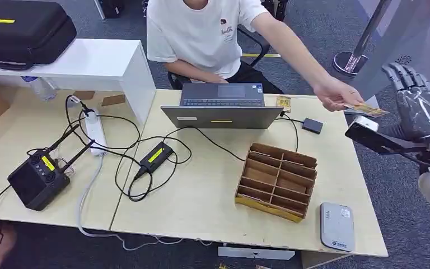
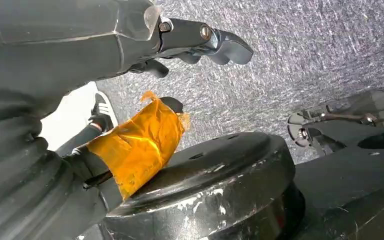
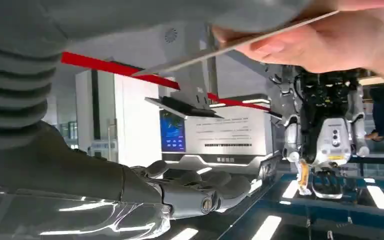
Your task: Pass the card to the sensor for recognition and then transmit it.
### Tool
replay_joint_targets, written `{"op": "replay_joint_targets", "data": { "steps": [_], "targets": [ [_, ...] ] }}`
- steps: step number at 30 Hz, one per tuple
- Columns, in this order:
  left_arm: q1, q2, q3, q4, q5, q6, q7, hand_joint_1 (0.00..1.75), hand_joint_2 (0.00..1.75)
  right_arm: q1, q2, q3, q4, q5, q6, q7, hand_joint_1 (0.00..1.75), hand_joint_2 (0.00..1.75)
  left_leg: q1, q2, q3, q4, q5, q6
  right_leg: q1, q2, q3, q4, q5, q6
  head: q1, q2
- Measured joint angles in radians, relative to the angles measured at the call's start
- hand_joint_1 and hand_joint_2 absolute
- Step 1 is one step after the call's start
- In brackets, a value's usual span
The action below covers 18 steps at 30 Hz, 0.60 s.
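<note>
Sensor (image 1: pixel 336 225), a grey pad, lies nearest on the table's (image 1: pixel 201 207) front right corner, just in front of a brown divided box (image 1: pixel 278 180). Further back stands an open laptop (image 1: pixel 224 106) with a small black dongle (image 1: pixel 312 125) to its right, and beyond the table sits a person in a white shirt. That person's hand (image 1: pixel 336 94) reaches out past the table's right edge, pinching the card (image 1: pixel 367 110) flat between thumb and fingers.

Right hand (image 1: pixel 417 103) is raised beside the card, palm turned toward it, fingers spread and empty; the card's free end points at it but does not yet touch. From the right wrist view the card (image 3: pixel 230 47) appears edge-on above the extended fingers (image 3: pixel 200 187).

Taking the card looks like the step in hand. To do it well, the hand should probably slide under the card's free end, keep the palm level with it, and close thumb against fingers on the bare half, clear of the person's fingertips, gripping firmly before any pull.

Left hand (image 2: pixel 180 42) hangs low over grey carpet, holding nothing, fingers loosely extended.
</note>
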Motion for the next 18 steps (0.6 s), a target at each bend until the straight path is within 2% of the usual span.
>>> {"op": "replay_joint_targets", "data": {
  "steps": [9, 10, 18],
  "targets": [
    [0.000, 0.003, -0.016, 0.000, -0.001, -0.009, 0.006, 0.00, 1.75, -0.003, 0.078, 0.021, 0.020, 0.025, -0.012, 0.006, 0.00, 1.75, 0.000, 0.000, 0.000, 0.000, 0.000, 0.000, 0.000, 0.000, 0.000, 0.000, 0.000, 0.000, 0.000, 0.000],
    [0.000, 0.003, -0.016, 0.000, -0.001, -0.009, 0.006, 0.00, 1.75, -0.003, 0.081, 0.023, 0.022, 0.026, -0.014, 0.007, 1.75, 1.75, 0.000, 0.000, 0.000, 0.000, 0.000, 0.000, 0.000, 0.000, 0.000, 0.000, 0.000, 0.000, 0.000, 0.000],
    [0.000, 0.003, -0.018, 0.000, -0.001, -0.013, 0.007, 0.00, 1.75, -0.003, 0.102, 0.029, 0.031, 0.022, -0.017, -0.002, 1.75, 1.75, 0.000, 0.000, 0.000, 0.000, 0.000, 0.000, 0.000, 0.000, 0.000, 0.000, 0.000, 0.000, 0.000, 0.000]
  ]
}}
